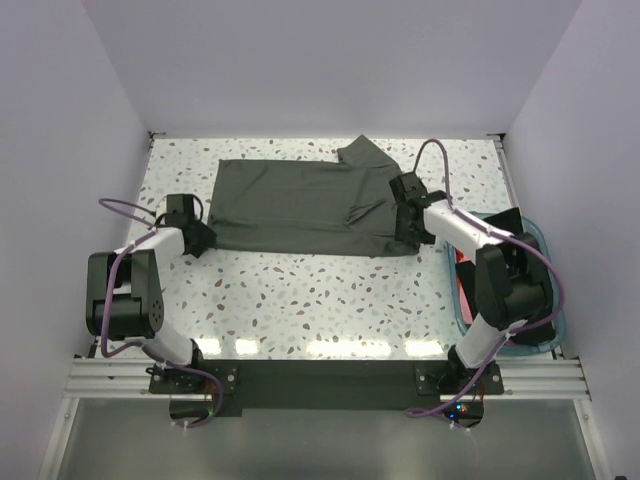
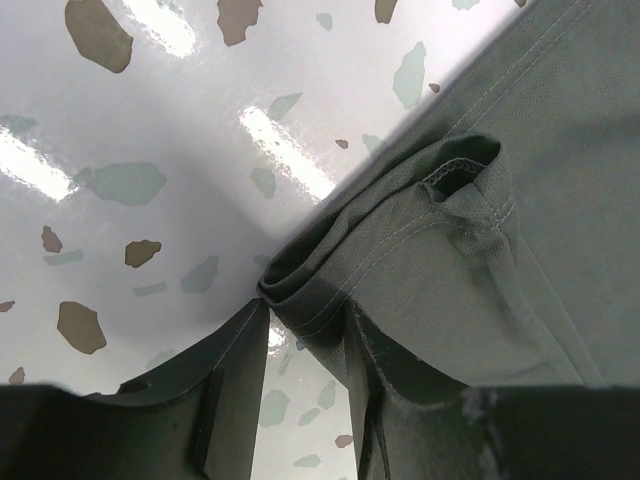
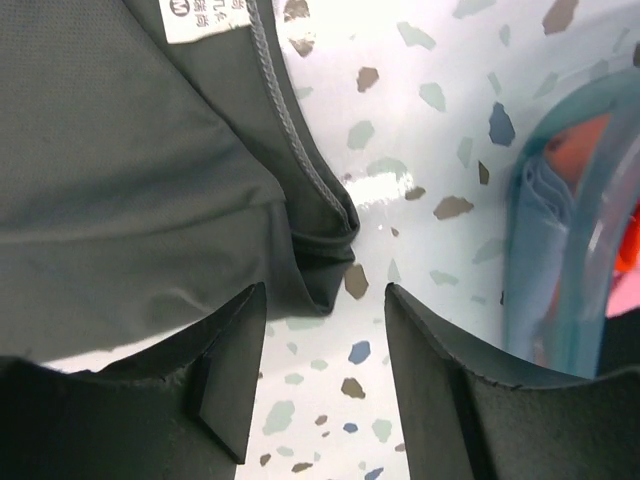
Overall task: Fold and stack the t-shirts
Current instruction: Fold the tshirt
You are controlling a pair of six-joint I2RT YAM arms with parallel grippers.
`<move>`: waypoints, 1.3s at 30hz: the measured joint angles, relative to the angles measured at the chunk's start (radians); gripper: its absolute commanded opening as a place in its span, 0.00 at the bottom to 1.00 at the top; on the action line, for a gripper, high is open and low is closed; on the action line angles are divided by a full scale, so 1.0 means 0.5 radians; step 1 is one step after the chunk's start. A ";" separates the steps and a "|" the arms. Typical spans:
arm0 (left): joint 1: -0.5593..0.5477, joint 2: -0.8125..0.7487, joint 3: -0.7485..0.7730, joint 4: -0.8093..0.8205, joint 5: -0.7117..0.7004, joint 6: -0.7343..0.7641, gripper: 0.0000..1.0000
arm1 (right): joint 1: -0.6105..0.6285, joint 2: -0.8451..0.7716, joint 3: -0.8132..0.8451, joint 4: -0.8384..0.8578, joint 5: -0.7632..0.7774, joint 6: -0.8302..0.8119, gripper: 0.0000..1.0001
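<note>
The speckled table [image 1: 300, 300] has the dark grey-green t-shirt [image 1: 300, 205] spread across its far half, with the teal tub [image 1: 558, 320] at the right edge. The left gripper [image 2: 305, 320] has narrowed onto the rolled hem corner but doesn't pinch it yet, while the right gripper [image 3: 325, 300] stands part open with the other corner loose between its fingers. I'd close both on every layer, then lift the 2 corners together and level.
</note>
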 measured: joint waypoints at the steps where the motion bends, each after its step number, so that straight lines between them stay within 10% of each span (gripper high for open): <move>1: 0.000 0.001 0.001 -0.001 -0.002 0.000 0.40 | 0.000 -0.050 -0.035 0.005 -0.005 0.014 0.53; 21: -0.008 0.008 0.002 -0.002 -0.037 0.001 0.32 | 0.000 -0.055 -0.334 0.286 -0.142 0.211 0.51; 29: -0.008 0.021 0.006 -0.015 -0.065 0.009 0.14 | 0.001 -0.018 -0.358 0.410 -0.134 0.240 0.11; 39: -0.011 0.007 0.022 -0.114 -0.126 0.018 0.00 | 0.001 -0.111 -0.392 0.333 -0.148 0.246 0.00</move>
